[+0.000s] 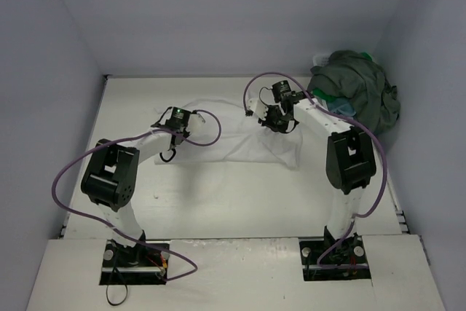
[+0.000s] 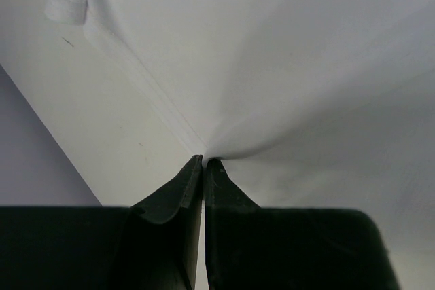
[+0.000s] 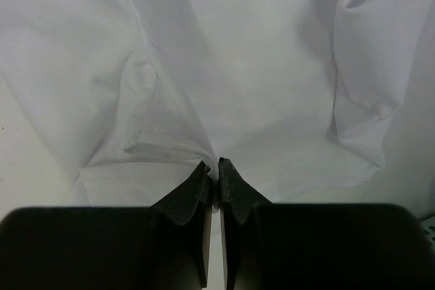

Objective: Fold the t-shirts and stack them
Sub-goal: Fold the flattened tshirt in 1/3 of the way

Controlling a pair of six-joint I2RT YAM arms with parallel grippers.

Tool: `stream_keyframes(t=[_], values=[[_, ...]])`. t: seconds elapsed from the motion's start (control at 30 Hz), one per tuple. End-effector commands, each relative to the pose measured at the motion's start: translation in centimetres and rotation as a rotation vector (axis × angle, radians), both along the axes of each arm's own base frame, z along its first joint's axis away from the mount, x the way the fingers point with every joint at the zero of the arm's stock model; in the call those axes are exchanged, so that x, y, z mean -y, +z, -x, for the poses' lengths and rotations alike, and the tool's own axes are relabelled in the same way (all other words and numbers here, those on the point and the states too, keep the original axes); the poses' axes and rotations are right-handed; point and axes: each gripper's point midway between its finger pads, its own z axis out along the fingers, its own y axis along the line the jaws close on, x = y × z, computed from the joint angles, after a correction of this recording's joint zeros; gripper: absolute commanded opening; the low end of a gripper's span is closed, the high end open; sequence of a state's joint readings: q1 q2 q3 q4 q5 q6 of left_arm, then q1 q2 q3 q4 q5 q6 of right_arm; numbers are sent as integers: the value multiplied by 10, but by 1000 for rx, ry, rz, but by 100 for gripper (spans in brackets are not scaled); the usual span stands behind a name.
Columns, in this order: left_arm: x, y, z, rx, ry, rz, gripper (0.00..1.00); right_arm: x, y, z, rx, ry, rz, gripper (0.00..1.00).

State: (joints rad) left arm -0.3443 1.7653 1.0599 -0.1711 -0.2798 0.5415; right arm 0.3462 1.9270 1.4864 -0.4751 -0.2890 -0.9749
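A white t-shirt (image 1: 240,140) lies spread on the table between my two arms. My left gripper (image 1: 175,134) is shut on its left edge; the left wrist view shows the hem pinched at the fingertips (image 2: 204,161) with cloth (image 2: 292,79) stretching away. Over the shirt's upper right part, my right gripper (image 1: 275,123) is shut on a fold of the white t-shirt (image 3: 224,45), the cloth squeezed between its tips (image 3: 216,165). At the back right a dark olive-grey t-shirt (image 1: 357,89) tops a heap, with bits of bright green (image 1: 368,56) and light blue (image 1: 342,107) cloth showing.
The heap of shirts sits over a white basket (image 1: 319,59) at the back right corner. Purple cables loop from both arms. Pale walls close in the table on the left, back and right. The bare table (image 1: 218,202) shows in front of the shirt.
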Motion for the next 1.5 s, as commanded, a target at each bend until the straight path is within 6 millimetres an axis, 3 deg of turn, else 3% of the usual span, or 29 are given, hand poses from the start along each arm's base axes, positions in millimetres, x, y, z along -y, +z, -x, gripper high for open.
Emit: stream_keyframes(t=[0.0,0.23,0.5,0.67,0.93,1.13,1.27,1.47], values=[[-4,39,-33,145,51,8,0,4,12,-21,52,-8,12,5],[-7,38,-42,169,72,-5,0,0,8,-37,60,-12,18,5],[-14,34,-51,185,101,-20,0,-7,28,-59,121,-29,-8,5],[-18,41,-58,221,123,-23,0,-8,31,-68,134,-42,-14,5],[-27,35,-74,229,170,-46,0,-8,-8,-67,57,-60,-5,5],[-26,19,-86,229,180,-67,1,-6,-24,-68,34,-96,0,14],[-27,5,-89,210,192,-81,27,-1,-31,-75,48,-161,23,34],[-34,8,-94,241,199,-112,42,6,-24,-80,106,-263,19,46]])
